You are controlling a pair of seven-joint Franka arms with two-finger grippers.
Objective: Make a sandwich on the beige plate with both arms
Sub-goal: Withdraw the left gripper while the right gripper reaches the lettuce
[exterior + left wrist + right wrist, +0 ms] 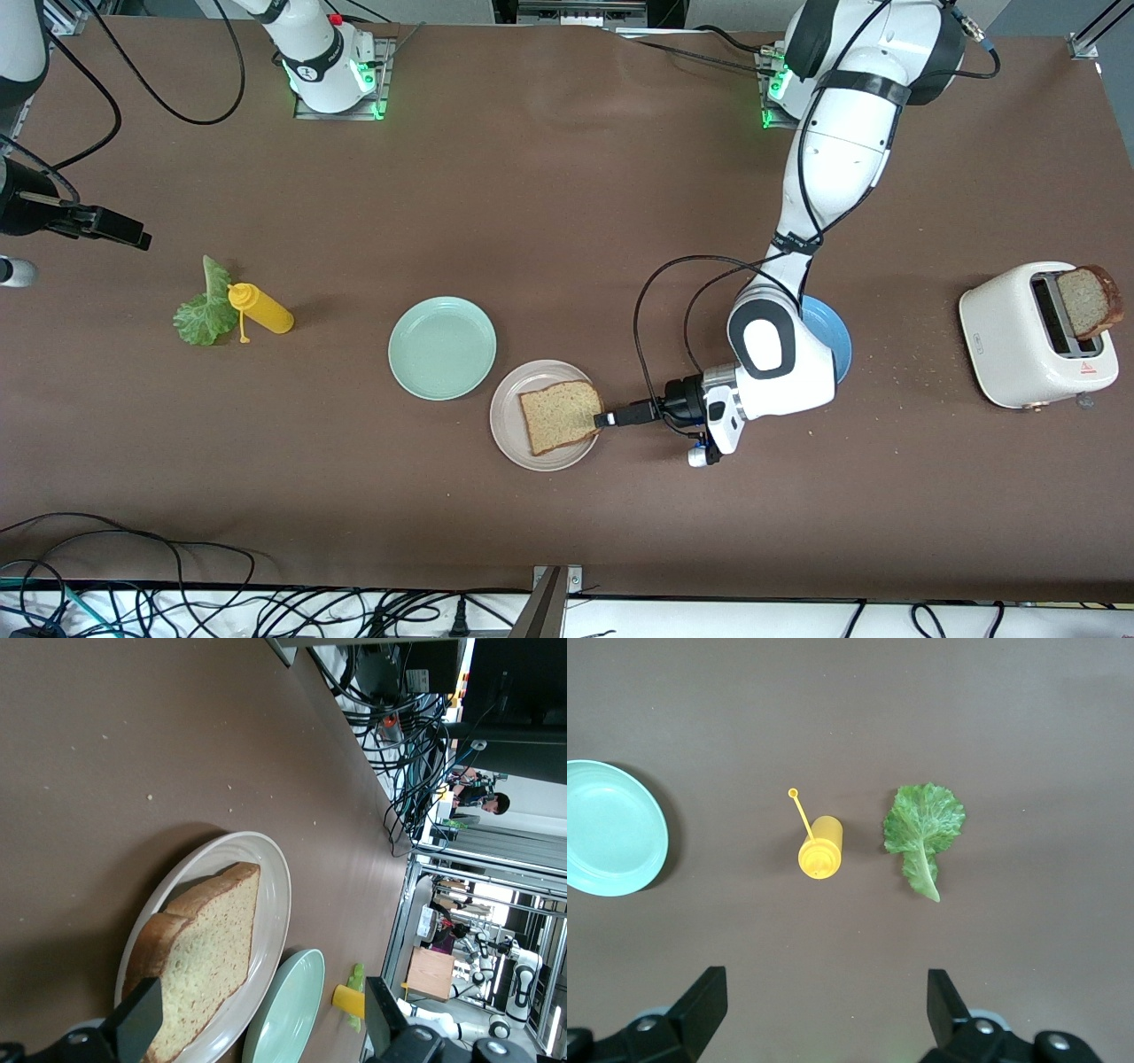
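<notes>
Front view. The left end effector (605,418) is lying low at the edge of the beige plate (509,434), its fingers spread and released, their tips just beside the crust of the bread slice (560,416) that is resting flat on that plate. The mint-green plate (442,347) is sitting empty, close to the beige plate on the side toward the right arm's end of the tabletop (567,221). The blue plate (837,341) is showing partly under the left arm. A white toaster (1028,341) at the left arm's end is holding a second bread slice (1088,301) in its slot. The lettuce leaf (204,310) and the yellow squeeze bottle (261,307) are lying side by side toward the right arm's end, where the right end effector (133,236) is waiting above the tabletop.

Left wrist view. The open fingers (142,1020) are framing the bread slice (199,961) on the beige plate (270,904).

Right wrist view. The fingers (704,1001) are standing wide apart, holding nothing, over bare tabletop near the bottle (819,853), the leaf (921,828) and the mint-green plate (607,840).
</notes>
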